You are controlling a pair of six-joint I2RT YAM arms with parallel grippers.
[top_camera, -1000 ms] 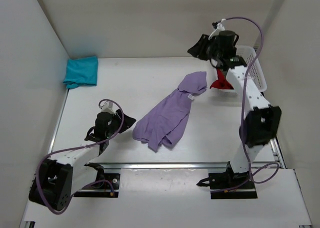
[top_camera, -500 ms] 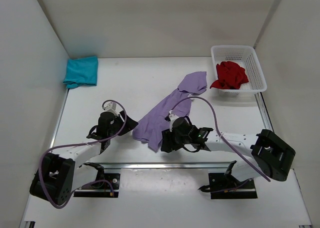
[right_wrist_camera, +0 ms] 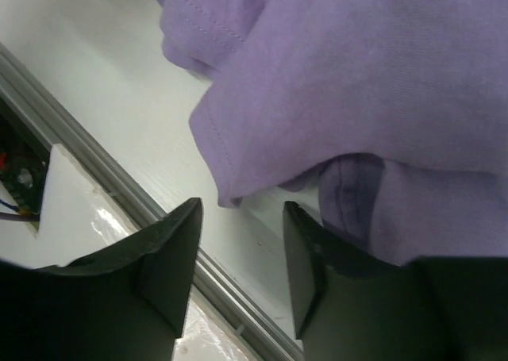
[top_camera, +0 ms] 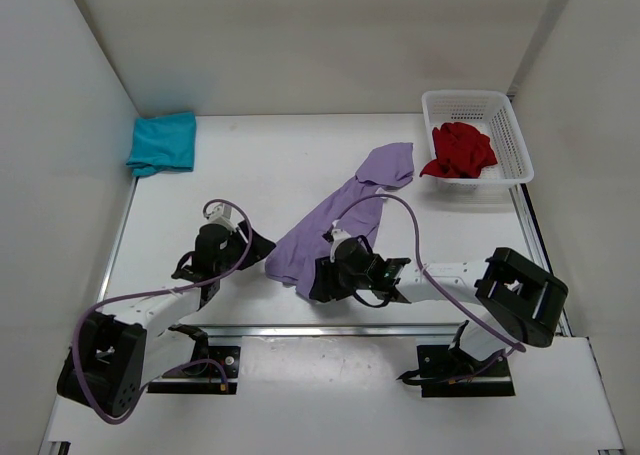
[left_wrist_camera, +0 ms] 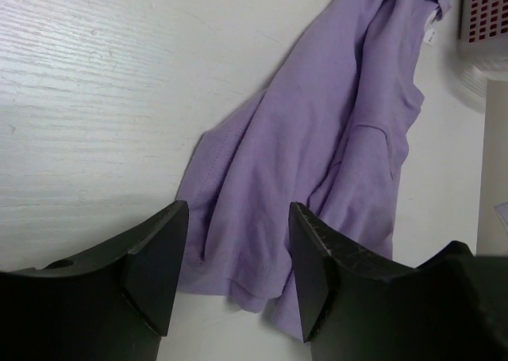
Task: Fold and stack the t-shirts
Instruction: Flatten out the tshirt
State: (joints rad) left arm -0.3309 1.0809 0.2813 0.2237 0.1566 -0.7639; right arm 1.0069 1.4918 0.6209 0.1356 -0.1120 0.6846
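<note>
- the lavender t-shirt (top_camera: 340,225) lies crumpled and unfolded in the middle of the table (top_camera: 250,165), stretched diagonally from the near left toward the far right.
- the teal t-shirt (top_camera: 163,142) lies folded at the far left corner, well apart from the lavender one.
- the red t-shirt (top_camera: 460,150) is bunched inside the white mesh basket (top_camera: 512,125) at the far right.
- the right gripper (right_wrist_camera: 242,218) is low at the near hem of the lavender t-shirt; its jaws are apart, with no cloth pinched between them.
- the left gripper (left_wrist_camera: 238,242) is just beside the near left edge of the same shirt, its jaws also apart and holding nothing.
</note>
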